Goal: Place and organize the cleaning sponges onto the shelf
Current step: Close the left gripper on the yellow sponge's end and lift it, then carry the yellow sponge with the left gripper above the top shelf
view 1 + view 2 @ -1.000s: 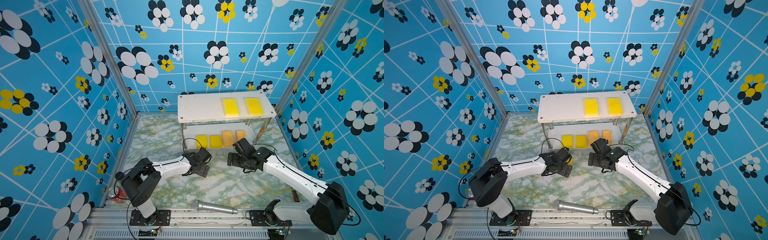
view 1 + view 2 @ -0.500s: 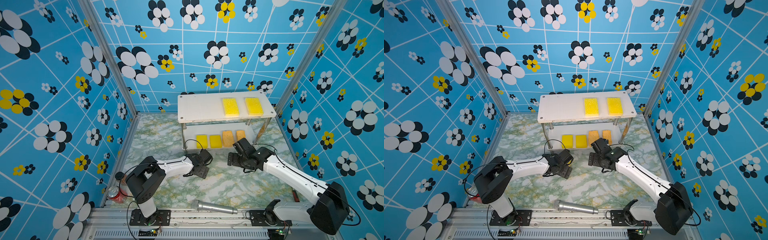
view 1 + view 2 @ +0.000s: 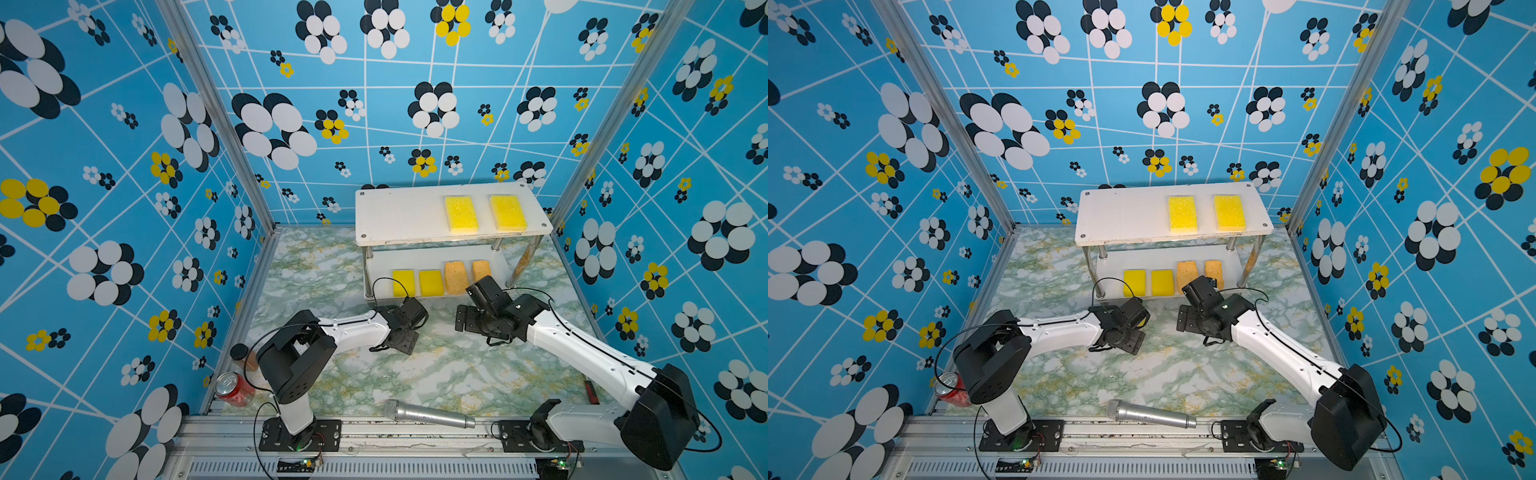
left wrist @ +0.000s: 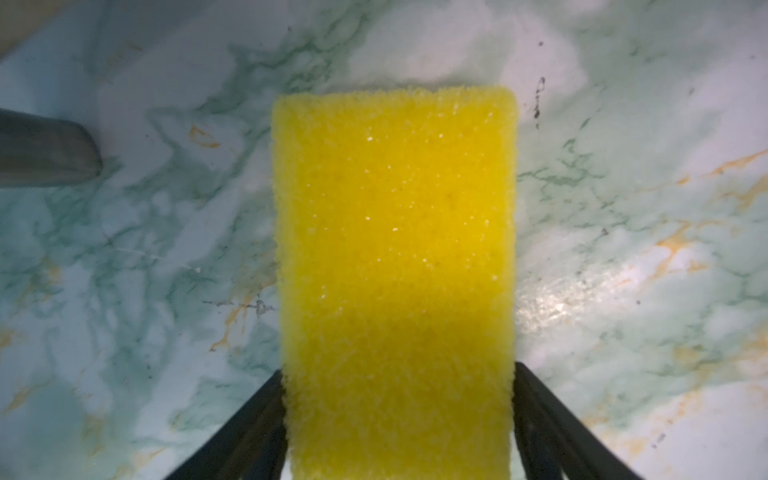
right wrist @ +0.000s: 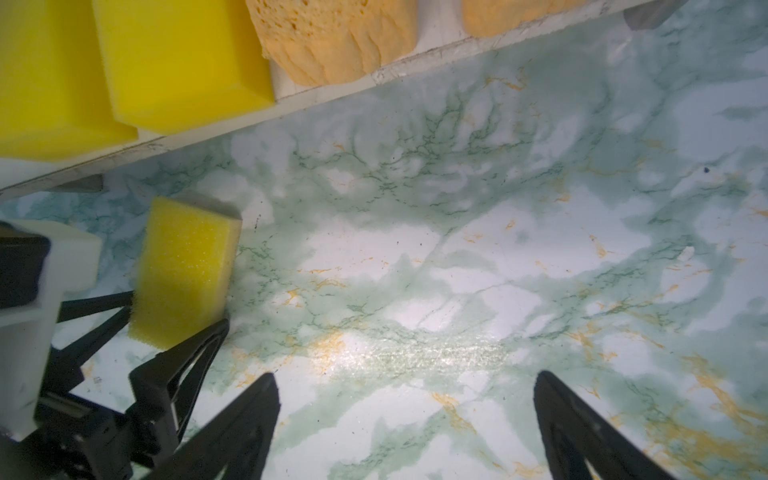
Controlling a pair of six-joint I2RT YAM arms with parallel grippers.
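Observation:
The shelf [image 3: 405, 216] stands at the back of the marble floor, with two flat yellow cleaning sponges [image 3: 461, 214] [image 3: 508, 212] on its top board. On the lower board lie two bright yellow blocks [image 3: 403, 282] [image 3: 431, 282] and two orange-tan sponges [image 3: 456, 276]. In front of the shelf, low over the floor, my left gripper [image 4: 397, 370] is closing on a flat yellow sponge [image 4: 395, 232], one finger at each long side. The right wrist view also shows this sponge [image 5: 187, 270]. The left arm's wrist hides most of it in both top views. My right gripper [image 5: 405, 378] is open over bare floor, to the right of the left gripper [image 3: 409, 318].
A silver microphone [image 3: 428, 414] lies along the front edge. A red can [image 3: 232, 388] and a dark-capped bottle [image 3: 243, 357] stand at the front left corner. A chrome shelf leg [image 4: 41, 149] is close to the sponge between the left gripper's fingers. Patterned blue walls close in three sides.
The left gripper's fingers have closed in onto the flat yellow sponge, and its arm has shifted a little. The right arm has not moved.

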